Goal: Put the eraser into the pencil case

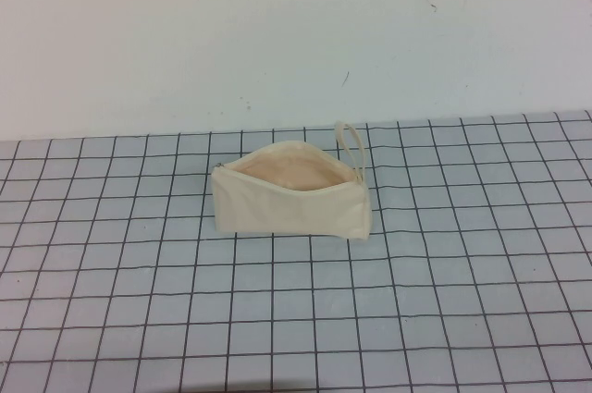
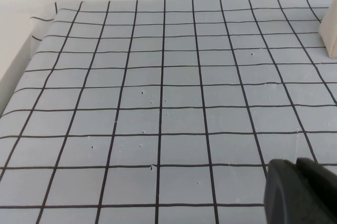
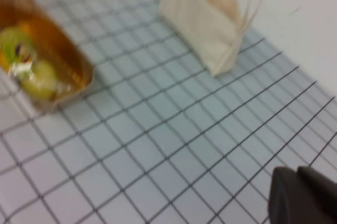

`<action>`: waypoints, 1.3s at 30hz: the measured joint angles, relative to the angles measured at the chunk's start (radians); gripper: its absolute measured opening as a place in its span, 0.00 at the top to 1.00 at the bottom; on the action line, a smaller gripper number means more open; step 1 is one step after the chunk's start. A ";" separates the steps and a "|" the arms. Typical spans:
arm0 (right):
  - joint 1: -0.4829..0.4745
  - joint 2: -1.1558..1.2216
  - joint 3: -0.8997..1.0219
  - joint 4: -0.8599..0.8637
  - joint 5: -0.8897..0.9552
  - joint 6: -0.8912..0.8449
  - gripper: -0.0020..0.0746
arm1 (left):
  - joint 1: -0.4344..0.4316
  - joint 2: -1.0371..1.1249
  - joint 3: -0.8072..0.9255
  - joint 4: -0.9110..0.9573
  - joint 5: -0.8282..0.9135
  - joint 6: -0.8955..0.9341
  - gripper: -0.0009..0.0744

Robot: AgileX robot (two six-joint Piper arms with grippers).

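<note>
Pencil case is sitting upright about mid-table, a bit toward the far side, on the grey gridded table. Its zip is open, and from the high view you can see straight into the peach-tan lining, which is all that shows inside. The little loop strap sticks up at its right end. No eraser visible in any view, so I can't say where it is.

The high view shows neither arm at all. The wrist views fill that in a bit: the left wrist view catches a dark piece of the left gripper over bare grid, with just the cream corner of the case poking in at the picture's edge, well apart from it. The right wrist view has a dark bit of the right gripper too, with the case well away from it. For both of them the fingers are together.

Only the right wrist view shows a brownish see-through container on the table, off to one side of the case, with blurry yellow-green stuff in it.
</note>
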 joint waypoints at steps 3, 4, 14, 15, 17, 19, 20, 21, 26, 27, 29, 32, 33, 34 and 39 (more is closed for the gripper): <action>0.000 -0.073 0.067 -0.019 -0.074 0.060 0.98 | 0.000 0.000 0.000 0.000 0.000 0.000 0.99; 0.000 -0.087 0.094 -0.023 -0.099 0.069 0.97 | 0.000 0.000 0.000 0.000 0.000 0.000 0.99; 0.000 -0.105 0.220 0.011 -0.244 0.082 0.98 | 0.000 0.000 0.000 0.000 0.000 0.000 0.99; 0.000 -0.105 0.225 0.011 -0.246 0.082 0.98 | 0.000 0.000 0.000 0.000 0.000 0.000 0.99; 0.000 -0.105 0.237 0.022 -0.251 0.082 0.98 | 0.000 0.000 0.000 0.000 0.000 0.000 0.99; 0.000 -0.105 0.250 0.024 -0.251 0.082 0.98 | 0.000 0.000 0.000 0.000 0.000 0.000 0.99; 0.000 -0.105 0.257 0.024 -0.253 0.082 0.98 | 0.000 0.000 0.000 0.000 0.000 0.000 0.99; 0.000 -0.105 0.263 0.024 -0.257 0.082 0.98 | 0.000 0.000 0.000 0.000 0.000 0.000 0.99; 0.000 -0.105 0.280 0.024 -0.273 0.082 0.98 | 0.000 0.000 0.000 0.000 0.000 0.000 0.99; 0.000 -0.107 0.282 0.024 -0.273 0.082 0.98 | 0.000 0.000 0.000 0.000 0.000 0.000 0.99; -0.039 -0.109 0.282 0.026 -0.275 0.060 0.98 | 0.000 0.000 0.000 0.000 0.000 0.000 0.99; -0.159 -0.110 0.282 0.026 -0.275 0.032 0.98 | 0.000 0.000 0.000 0.000 0.000 0.000 0.99; -0.249 -0.111 0.282 0.026 -0.277 0.023 0.98 | 0.000 0.000 0.000 0.000 0.000 0.000 0.99; -0.299 -0.112 0.282 0.026 -0.277 0.023 0.98 | 0.000 0.000 0.000 0.000 0.000 0.000 0.99; -0.523 -0.113 0.282 0.026 -0.277 0.017 0.98 | 0.000 0.000 0.000 0.000 0.000 0.000 0.99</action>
